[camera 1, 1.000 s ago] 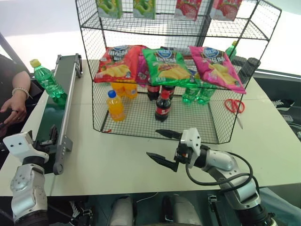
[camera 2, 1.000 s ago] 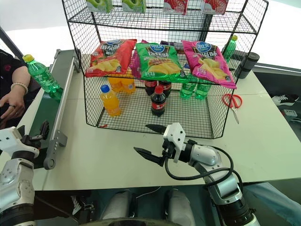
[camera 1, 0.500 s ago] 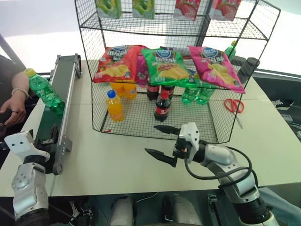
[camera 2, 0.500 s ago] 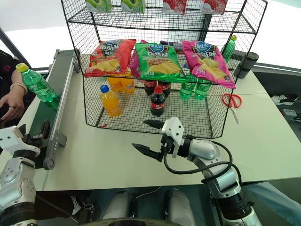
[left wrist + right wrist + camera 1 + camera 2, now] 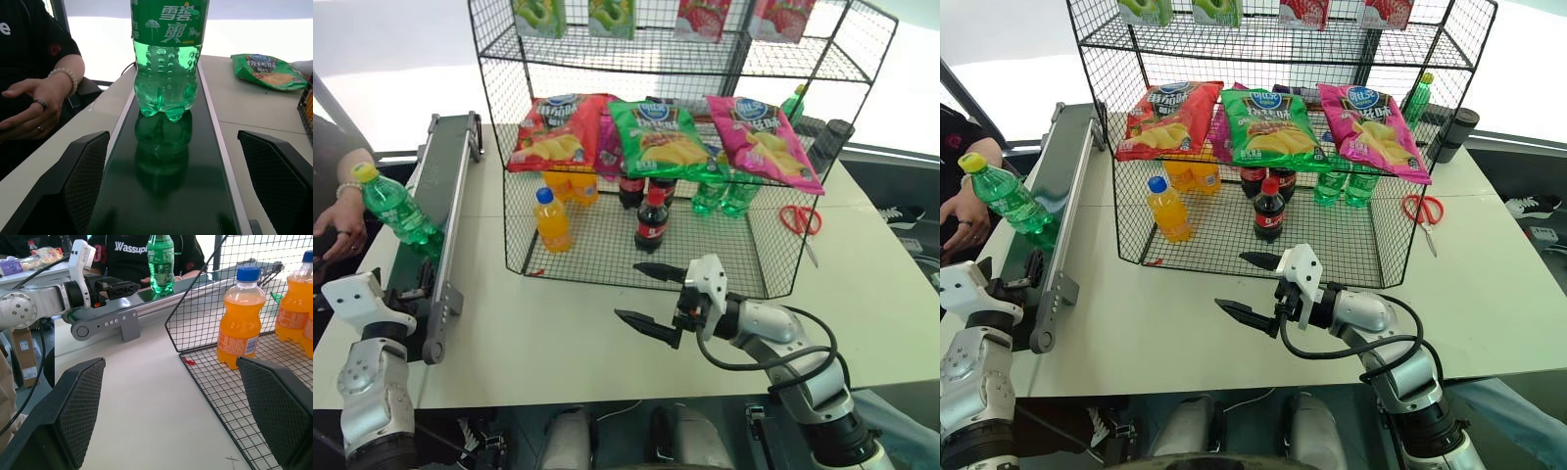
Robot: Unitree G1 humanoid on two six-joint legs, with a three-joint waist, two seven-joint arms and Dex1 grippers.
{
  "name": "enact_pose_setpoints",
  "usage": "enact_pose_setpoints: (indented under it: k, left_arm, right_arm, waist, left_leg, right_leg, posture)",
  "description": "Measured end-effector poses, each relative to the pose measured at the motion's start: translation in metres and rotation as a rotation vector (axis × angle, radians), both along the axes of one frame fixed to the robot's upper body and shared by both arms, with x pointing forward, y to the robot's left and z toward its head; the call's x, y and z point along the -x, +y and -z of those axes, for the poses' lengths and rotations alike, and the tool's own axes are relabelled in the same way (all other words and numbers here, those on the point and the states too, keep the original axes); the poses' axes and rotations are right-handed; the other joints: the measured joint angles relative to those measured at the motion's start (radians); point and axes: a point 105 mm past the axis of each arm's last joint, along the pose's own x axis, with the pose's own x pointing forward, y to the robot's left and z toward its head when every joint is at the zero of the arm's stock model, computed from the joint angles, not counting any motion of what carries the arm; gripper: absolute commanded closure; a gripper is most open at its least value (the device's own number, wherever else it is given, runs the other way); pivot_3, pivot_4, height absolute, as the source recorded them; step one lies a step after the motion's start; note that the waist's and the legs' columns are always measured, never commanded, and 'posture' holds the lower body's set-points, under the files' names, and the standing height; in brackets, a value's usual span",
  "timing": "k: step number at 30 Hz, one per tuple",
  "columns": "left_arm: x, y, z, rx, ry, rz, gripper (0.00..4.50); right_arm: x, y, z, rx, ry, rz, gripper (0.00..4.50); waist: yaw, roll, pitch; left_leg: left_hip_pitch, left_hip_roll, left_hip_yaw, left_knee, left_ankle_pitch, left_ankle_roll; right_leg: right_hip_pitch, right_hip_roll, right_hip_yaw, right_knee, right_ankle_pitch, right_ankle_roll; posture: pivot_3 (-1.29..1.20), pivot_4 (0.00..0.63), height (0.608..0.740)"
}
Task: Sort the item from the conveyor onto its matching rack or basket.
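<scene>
green bottle [image 5: 399, 206] stands upright on the conveyor [image 5: 429, 225], yellow cap up, long axis vertical, leaning slightly in the head views (may be lens tilt, hard to say). it sits well up the belt, straight ahead of the left claw [image 5: 171, 186], centred between that claw's two fingers in the left wrist view but not yet between them; bare belt lies between claw and bottle. left claw is wide, empty, aimed along the belt at its near end.

right claw [image 5: 646, 297] is also wide and empty, hovering over the counter [image 5: 558, 333] in front of the rack [image 5: 509, 147], pointing toward the conveyor. it is well apart from the bottle; left arm is clearly the nearer one.

edges and room:
- grey side rails flank the belt close on both sides, so fingers likely have to come in above the rails or straddle them.
- a person's hand [image 5: 337, 220] rests just beside the belt on its outer side, near the bottle; judged a contact risk for a wide sweep.
- rack's lower tier holds an orange bottle [image 5: 552, 220], a cola bottle [image 5: 652, 221] and green bottles [image 5: 724, 196] at the back right; open mesh floor remains in front of them.
</scene>
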Motion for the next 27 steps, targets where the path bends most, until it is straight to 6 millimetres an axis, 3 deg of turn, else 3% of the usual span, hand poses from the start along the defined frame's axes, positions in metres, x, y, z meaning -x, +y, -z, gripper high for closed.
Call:
enact_pose_setpoints:
  k: [27]
  left_arm:
    - [0.0028,0.0055,-0.0021,-0.023,-0.023,-0.051,0.0]
  right_arm:
    - [0.0023,0.0018,-0.0042,-0.001,-0.012,-0.023,0.04]
  waist:
    - [0.0,0.0,0.0]
  left_leg:
    - [0.0,0.0,0.0,0.0,0.0,0.0]
  right_leg:
    - [0.0,0.0,0.0,0.0,0.0,0.0]
  posture:
    - [0.0,0.15,0.735]
